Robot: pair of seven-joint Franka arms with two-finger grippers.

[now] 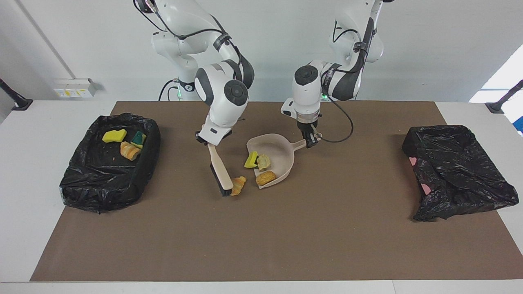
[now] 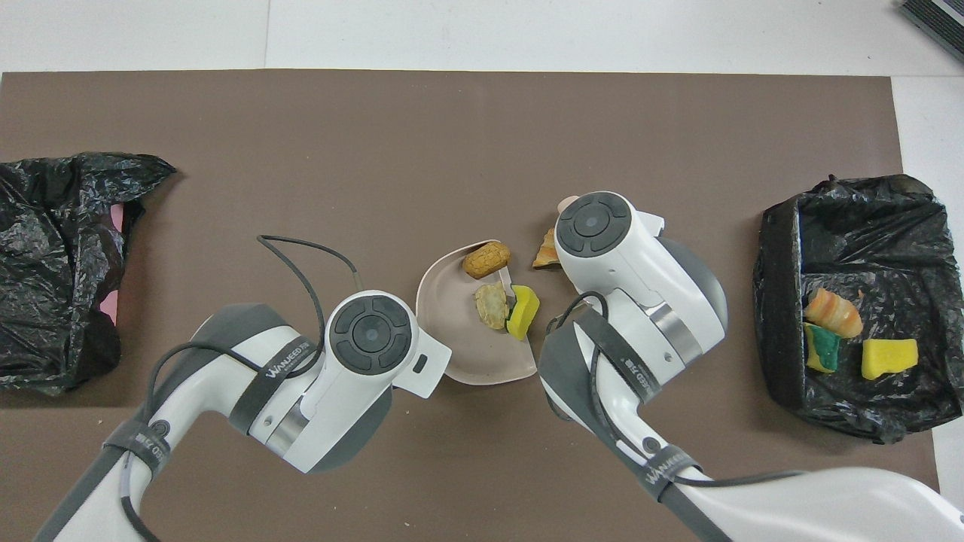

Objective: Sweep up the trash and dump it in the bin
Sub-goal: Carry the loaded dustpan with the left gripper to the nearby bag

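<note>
Pinching the brush (image 1: 220, 171) handle, right gripper (image 1: 209, 141) sets its bristles beside the last loose pastry scrap (image 1: 238, 184); left gripper (image 1: 310, 141) clamps the dustpan (image 1: 282, 149) handle, three scraps (image 1: 258, 161) in its tray. Risk: a fast stroke flicks the pastry past the pan's lip, or nudges the pan and spills it.

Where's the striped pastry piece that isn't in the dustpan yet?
The striped pastry piece lies on the brown mat, against the brush head, beside the dustpan mouth toward the right arm's end.
</note>
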